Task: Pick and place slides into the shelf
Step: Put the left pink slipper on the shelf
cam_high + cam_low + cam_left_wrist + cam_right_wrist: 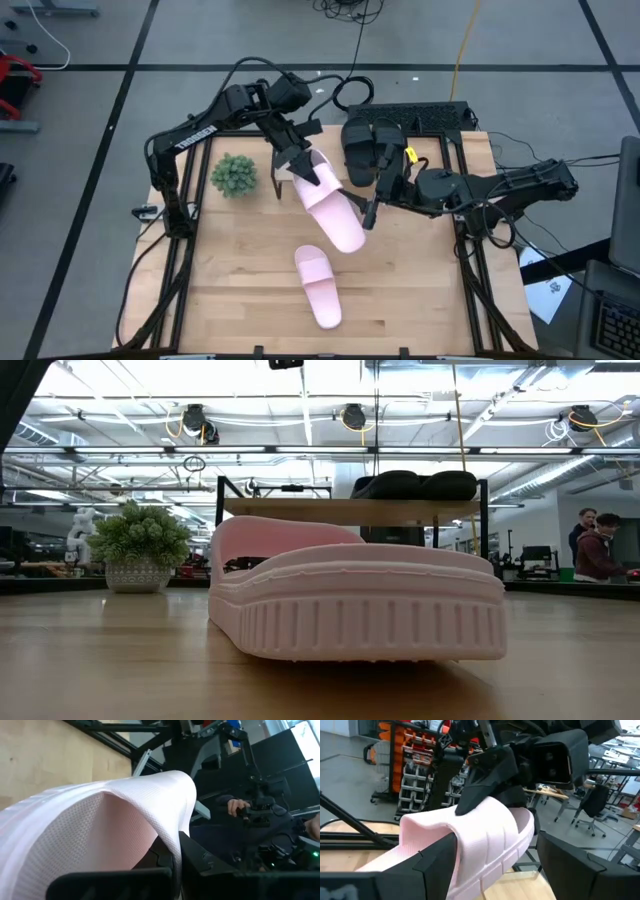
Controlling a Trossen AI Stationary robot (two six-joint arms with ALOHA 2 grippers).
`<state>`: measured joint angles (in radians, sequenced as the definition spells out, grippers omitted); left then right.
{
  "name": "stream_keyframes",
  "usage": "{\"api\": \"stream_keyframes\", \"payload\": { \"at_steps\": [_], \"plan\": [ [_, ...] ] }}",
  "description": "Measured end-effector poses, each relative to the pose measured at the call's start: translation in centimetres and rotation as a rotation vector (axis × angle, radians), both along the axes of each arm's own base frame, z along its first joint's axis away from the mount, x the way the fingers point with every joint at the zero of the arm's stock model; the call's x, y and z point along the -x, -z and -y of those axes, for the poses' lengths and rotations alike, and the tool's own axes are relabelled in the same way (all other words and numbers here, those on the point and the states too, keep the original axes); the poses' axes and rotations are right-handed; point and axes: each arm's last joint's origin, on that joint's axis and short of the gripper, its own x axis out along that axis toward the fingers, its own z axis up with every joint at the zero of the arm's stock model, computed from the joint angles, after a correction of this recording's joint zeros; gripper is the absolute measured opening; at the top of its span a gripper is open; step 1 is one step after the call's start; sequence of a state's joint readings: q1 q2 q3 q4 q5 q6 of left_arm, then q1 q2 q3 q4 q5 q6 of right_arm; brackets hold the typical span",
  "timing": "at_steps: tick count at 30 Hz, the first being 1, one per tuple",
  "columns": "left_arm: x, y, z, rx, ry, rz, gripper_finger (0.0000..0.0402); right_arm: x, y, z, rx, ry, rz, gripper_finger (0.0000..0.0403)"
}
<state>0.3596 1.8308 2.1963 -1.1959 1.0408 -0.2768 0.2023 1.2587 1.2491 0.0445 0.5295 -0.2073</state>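
Two black slides [373,148] on shelf [440,150]; two pink: one flat near [320,287], one [335,212] clamped in left gripper [300,165], straddled by spread right gripper [372,205]. Plant [234,175] left.

1. Shelf [440,150] stands at the far edge of the table [240,290], towards the right.
2. Two slides [372,148] lie side by side on the shelf top.
3. A potted plant [233,175] stands left of the shelf.
4. One slide [335,210] is raised over the shelf's front edge, with the left gripper [297,165] at its far end and the right gripper [372,205] at its right side.
5. Another slide [318,286] lies on the table, nearer the front edge.
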Motion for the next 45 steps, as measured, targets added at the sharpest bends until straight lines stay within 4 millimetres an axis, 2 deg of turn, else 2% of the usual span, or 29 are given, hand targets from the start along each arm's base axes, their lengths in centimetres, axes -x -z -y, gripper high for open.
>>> {"api": "stream_keyframes", "payload": {
  "at_steps": [15, 20, 28, 37, 45],
  "plan": [
    [-0.9, -0.2, 0.4, 0.048, -0.003, 0.011, 0.0000, 0.0, 0.1, 0.5, 0.019, 0.061, -0.022, 0.0262],
    [-1.4, -0.6, 0.9, 0.064, 0.020, 0.047, 0.0000, -0.4, 0.4, 0.7, 0.007, 0.072, -0.024, 0.0242],
    [-1.4, -0.7, 1.0, 0.078, 0.021, 0.036, 0.0000, -0.9, 0.8, 0.7, 0.014, 0.080, -0.036, 0.0175],
    [-1.3, -0.7, 0.5, 0.047, -0.027, 0.037, 0.0002, -0.7, 0.6, 0.8, 0.070, 0.138, -0.044, 0.0014],
    [-0.9, -0.7, -1.1, 0.012, -0.077, 0.056, 0.0044, -0.6, 0.5, 0.9, 0.098, 0.225, -0.043, 0.0004]
  ]
}}
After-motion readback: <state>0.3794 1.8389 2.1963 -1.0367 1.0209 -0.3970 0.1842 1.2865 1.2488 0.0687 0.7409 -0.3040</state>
